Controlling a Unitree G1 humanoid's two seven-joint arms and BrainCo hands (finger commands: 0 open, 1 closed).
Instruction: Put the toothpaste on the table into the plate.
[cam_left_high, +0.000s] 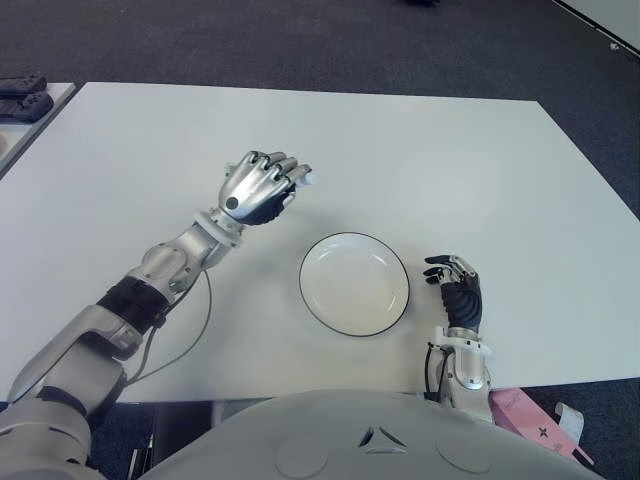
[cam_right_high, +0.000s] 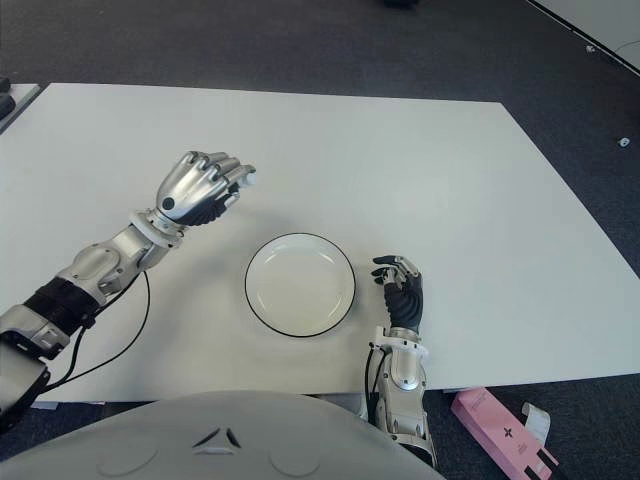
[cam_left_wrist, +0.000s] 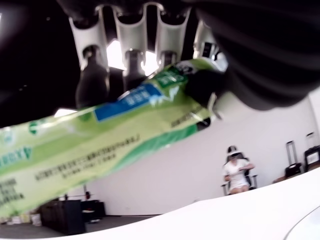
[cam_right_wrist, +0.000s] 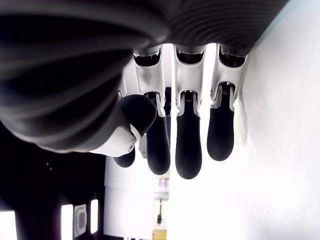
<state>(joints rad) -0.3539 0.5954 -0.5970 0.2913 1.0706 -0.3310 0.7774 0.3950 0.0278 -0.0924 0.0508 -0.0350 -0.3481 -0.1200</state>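
Observation:
My left hand (cam_left_high: 262, 186) hovers above the white table (cam_left_high: 480, 170), up and to the left of the plate, with its fingers curled around a green and white toothpaste tube (cam_left_wrist: 100, 125). In the eye views only the tube's white cap (cam_left_high: 308, 179) pokes out past the fingers. The white plate (cam_left_high: 354, 283) with a dark rim sits near the table's front edge and holds nothing. My right hand (cam_left_high: 455, 280) shows just right of the plate, fingers loosely curled with nothing in them.
A pink box (cam_right_high: 500, 430) lies on the dark floor below the table's front right corner. Dark items (cam_left_high: 22, 98) sit on a second table at the far left. A person (cam_left_wrist: 237, 172) sits far back in the left wrist view.

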